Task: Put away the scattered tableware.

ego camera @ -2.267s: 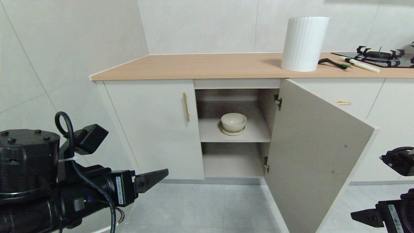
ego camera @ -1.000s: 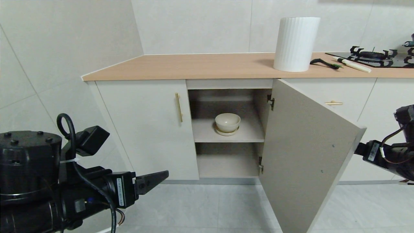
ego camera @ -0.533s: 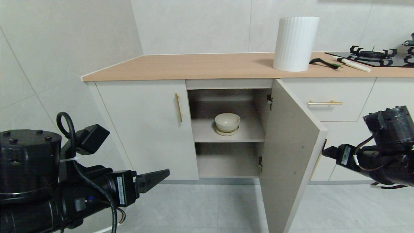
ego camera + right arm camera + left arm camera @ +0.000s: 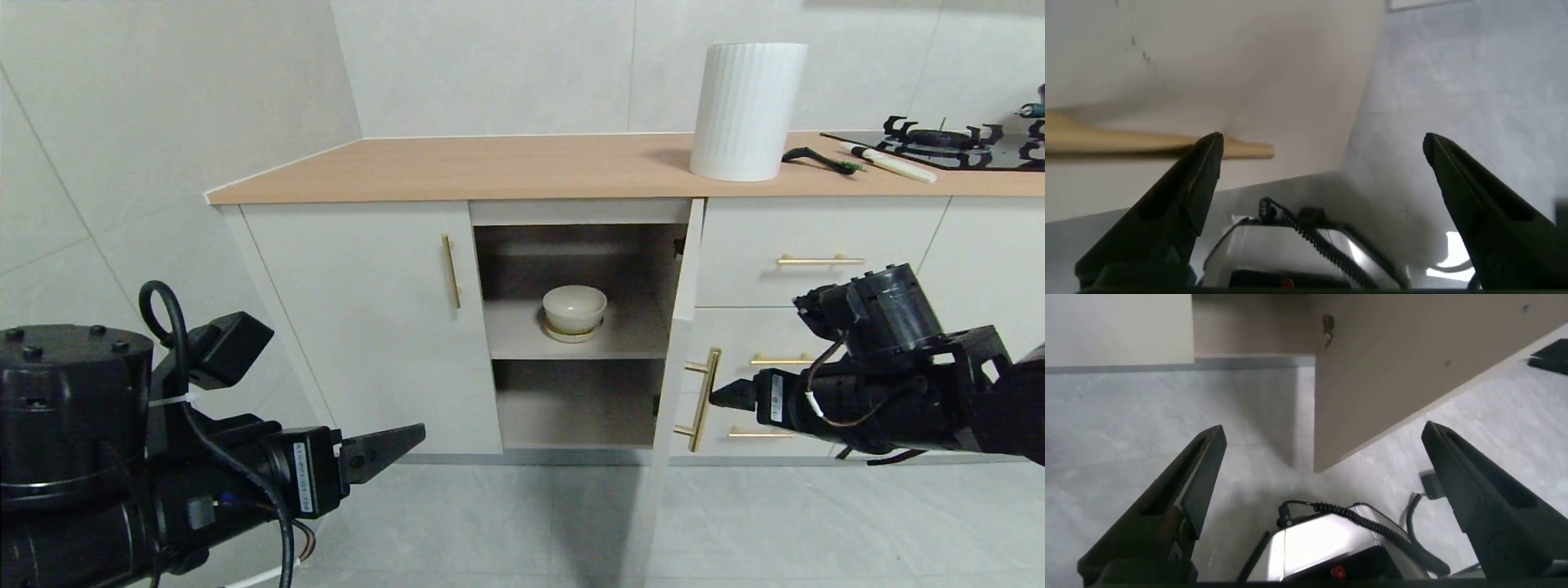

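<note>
Progress shows mainly in the pale grey flat-panel cupboard door (image 4: 671,384). A couple of seconds ago it stood wide open. Now it has swung round until the head view sees it nearly edge-on, about halfway shut. The right arm has come in from the side behind it. The right end effector (image 4: 723,397) sits just beside the slim brass bar handle (image 4: 700,399), though contact cannot be told. Its jaws are spread wide and hold nothing, with the handle lying across the right wrist view near one finger (image 4: 1199,189).

The round cream ceramic bowl (image 4: 574,307) has not moved. It rests upright on a matching cream saucer (image 4: 571,333) on the upper cupboard shelf (image 4: 629,339), under the light wooden tabletop (image 4: 490,167).

The left end effector (image 4: 1323,498) has stayed low by the floor, well apart from the cupboard, fully open and empty.

With the tableware already stowed, the task looks close to done. What appears to remain is pushing the door fully shut.
</note>
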### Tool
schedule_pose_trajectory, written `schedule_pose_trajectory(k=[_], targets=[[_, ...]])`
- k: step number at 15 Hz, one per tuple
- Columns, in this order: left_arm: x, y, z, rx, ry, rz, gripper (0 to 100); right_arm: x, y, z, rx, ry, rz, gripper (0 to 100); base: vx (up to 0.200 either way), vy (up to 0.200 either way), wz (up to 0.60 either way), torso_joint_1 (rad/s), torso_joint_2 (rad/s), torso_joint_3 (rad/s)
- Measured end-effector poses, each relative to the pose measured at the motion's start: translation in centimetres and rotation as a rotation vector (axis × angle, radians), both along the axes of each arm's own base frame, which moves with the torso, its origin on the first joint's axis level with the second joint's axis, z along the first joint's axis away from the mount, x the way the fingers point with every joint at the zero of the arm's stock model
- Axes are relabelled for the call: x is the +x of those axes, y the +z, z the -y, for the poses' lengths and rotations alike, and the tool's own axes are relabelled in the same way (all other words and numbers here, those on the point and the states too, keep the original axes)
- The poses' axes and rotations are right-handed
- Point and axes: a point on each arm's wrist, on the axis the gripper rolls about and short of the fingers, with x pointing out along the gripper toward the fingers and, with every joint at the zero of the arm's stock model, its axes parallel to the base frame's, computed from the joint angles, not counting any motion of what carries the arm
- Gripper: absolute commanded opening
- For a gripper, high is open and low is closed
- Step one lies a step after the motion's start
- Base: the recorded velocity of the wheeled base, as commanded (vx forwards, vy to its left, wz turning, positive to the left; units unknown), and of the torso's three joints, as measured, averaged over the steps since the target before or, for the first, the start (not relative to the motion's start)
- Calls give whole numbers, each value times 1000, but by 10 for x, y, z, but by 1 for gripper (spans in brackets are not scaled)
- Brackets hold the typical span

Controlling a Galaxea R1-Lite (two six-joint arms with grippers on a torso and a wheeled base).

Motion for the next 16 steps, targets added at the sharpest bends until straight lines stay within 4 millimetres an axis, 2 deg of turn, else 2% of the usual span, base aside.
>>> schedule_pose_trajectory(k=[4,6,10,16], targets=[[0,0,0,0,1,2,100,34,0,-18,-28,58,33,100,0,0,0,0,0,0],[0,0,0,1,2,1,100,45,-9,-29,-27,79,19,100,0,0,0,0,0,0],[1,1,0,2,0,3,100,58,-30,-39,-31,86,-19,100,0,0,0,0,0,0],[1,1,1,4,-1,4,100,69,-47,-52,5,74,-1,100,0,0,0,0,0,0]])
